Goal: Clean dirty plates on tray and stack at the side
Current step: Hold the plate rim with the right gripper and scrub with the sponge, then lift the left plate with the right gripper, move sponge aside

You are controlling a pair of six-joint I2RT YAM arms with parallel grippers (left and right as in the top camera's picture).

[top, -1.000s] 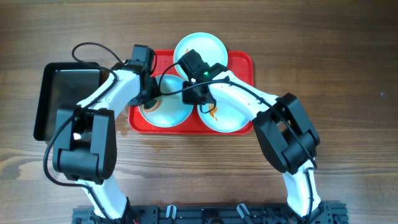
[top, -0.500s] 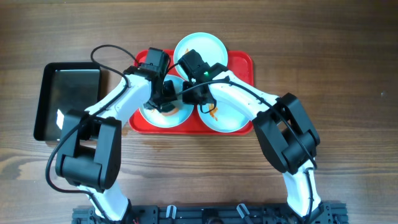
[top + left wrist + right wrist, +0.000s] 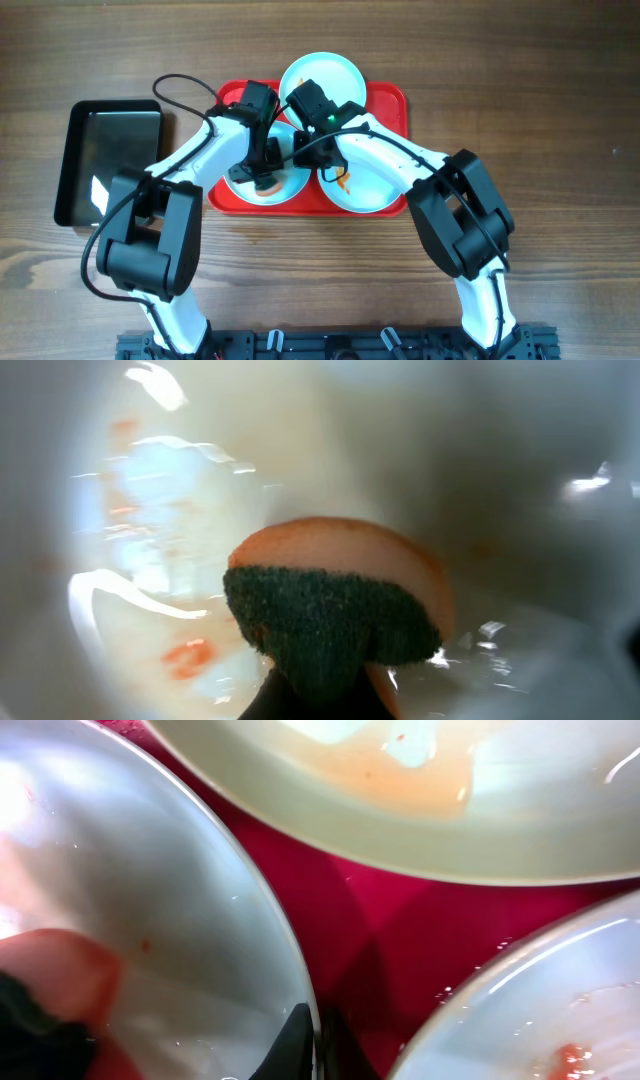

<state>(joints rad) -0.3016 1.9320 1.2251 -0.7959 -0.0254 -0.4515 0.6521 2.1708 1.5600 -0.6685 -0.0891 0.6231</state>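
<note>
Overhead: three plates all on the red tray mid-frame, nothing stacked yet. Left wrist: left tool clamped on a sponge, working the smeared plate. Right wrist: right tool closed, pinching that plate's rim.

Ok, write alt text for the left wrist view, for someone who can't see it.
Blurry close-up of a sponge, orange with a dark green scrubbing face, held against the inside of a pale plate. A small orange smear lies lower left of it; the left tool grips the sponge from the bottom edge.
</note>
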